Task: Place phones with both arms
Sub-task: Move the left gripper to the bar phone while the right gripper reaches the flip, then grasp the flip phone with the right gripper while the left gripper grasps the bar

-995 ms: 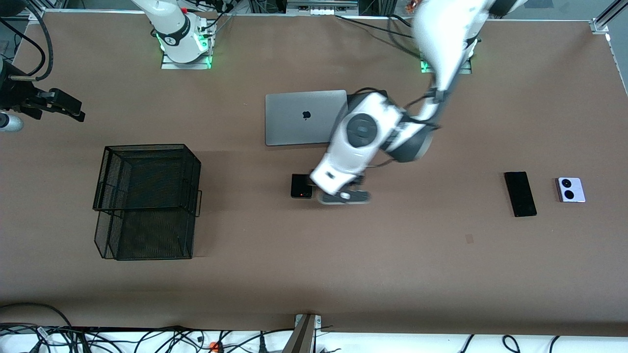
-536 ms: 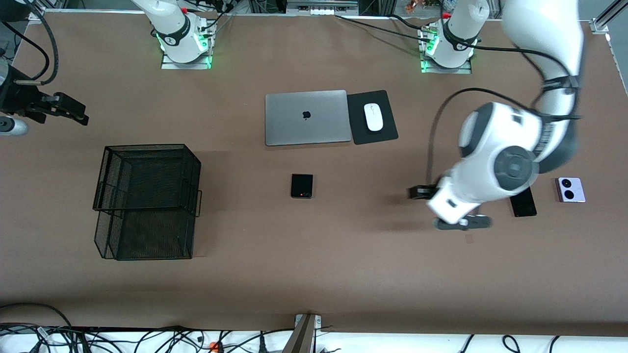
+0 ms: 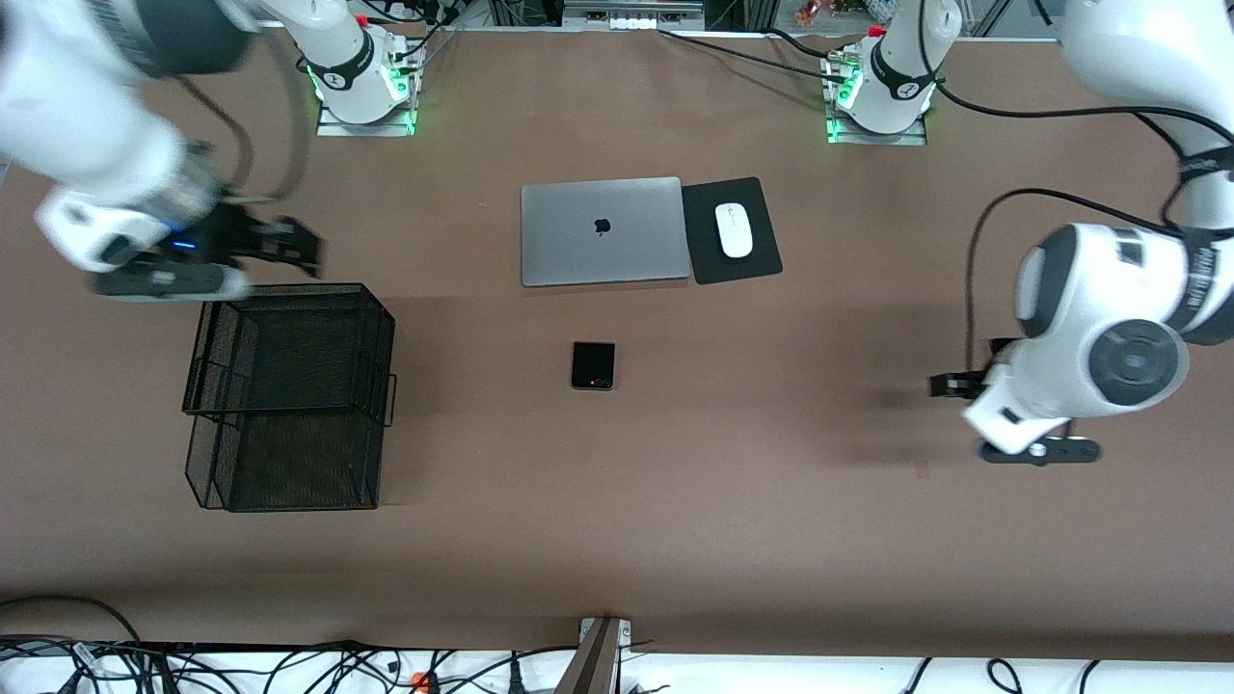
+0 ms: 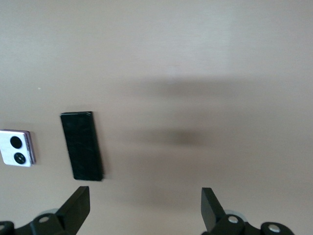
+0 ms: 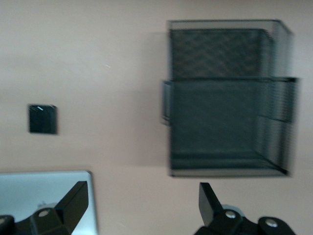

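The small black flip phone lies flat mid-table, nearer the front camera than the laptop; it also shows in the right wrist view. The long black slab and the lavender-white phone lie side by side in the left wrist view; in the front view the left arm hides them. My left gripper is open and empty, up over bare table beside the slab. My right gripper is open and empty, over the table by the wire basket's rim.
A black wire basket stands toward the right arm's end of the table. A silver laptop lies shut near the bases, with a white mouse on a black pad beside it.
The left arm swung away from the flip phone toward its own end of the table and now covers the slab and lavender phone. The right arm came in from the table's edge toward the basket.
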